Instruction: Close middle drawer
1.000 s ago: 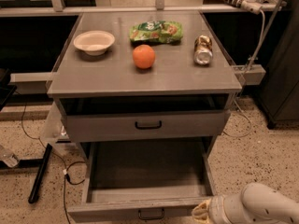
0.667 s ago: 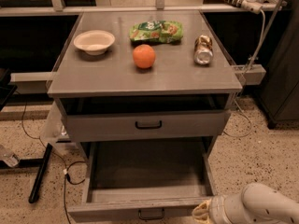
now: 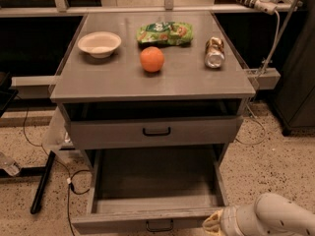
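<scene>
Speckled floor [image 3: 268,168], gripper [image 3: 212,224] — at middle drawer [image 3: 123,222] front

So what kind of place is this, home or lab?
Probably a lab or workshop: a grey metal cabinet, loose cables on a speckled floor, and the robot's hand low right, by the front of the open middle drawer.

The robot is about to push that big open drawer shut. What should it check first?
1. Middle drawer pulled out: ok, wide open.
2. Nothing inside to jam it: ok, it looks empty.
3. Gripper at the drawer front: ok, by its right corner.
4. Gripper touching the front panel: cannot tell.
5. Orange, can and bowl away from the cabinet top's front edge: ok.
</scene>
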You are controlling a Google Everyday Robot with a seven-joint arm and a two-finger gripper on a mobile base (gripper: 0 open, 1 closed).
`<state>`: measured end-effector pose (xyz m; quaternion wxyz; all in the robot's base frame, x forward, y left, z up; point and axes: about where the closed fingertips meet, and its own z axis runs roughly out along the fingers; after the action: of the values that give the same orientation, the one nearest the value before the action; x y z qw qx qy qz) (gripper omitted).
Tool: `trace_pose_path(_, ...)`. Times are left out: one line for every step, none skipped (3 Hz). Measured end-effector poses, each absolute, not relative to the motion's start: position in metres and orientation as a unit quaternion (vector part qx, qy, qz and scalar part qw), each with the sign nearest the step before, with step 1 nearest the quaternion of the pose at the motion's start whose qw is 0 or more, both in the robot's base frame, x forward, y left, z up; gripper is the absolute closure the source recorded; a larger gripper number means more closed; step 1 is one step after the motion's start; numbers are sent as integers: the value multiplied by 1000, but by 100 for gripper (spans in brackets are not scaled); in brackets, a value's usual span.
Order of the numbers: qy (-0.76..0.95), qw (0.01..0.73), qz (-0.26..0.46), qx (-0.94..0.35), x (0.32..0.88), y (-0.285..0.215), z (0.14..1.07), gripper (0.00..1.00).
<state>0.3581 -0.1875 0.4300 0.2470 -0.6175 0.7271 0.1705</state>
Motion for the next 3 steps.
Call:
trace_pose_path(727, 247, 171, -618, 358, -187, 430, 12)
trace_pose_path(723, 253, 160, -622, 378, -182, 424, 0)
trace_pose_path(720, 260, 121, -632, 422, -183, 422, 18)
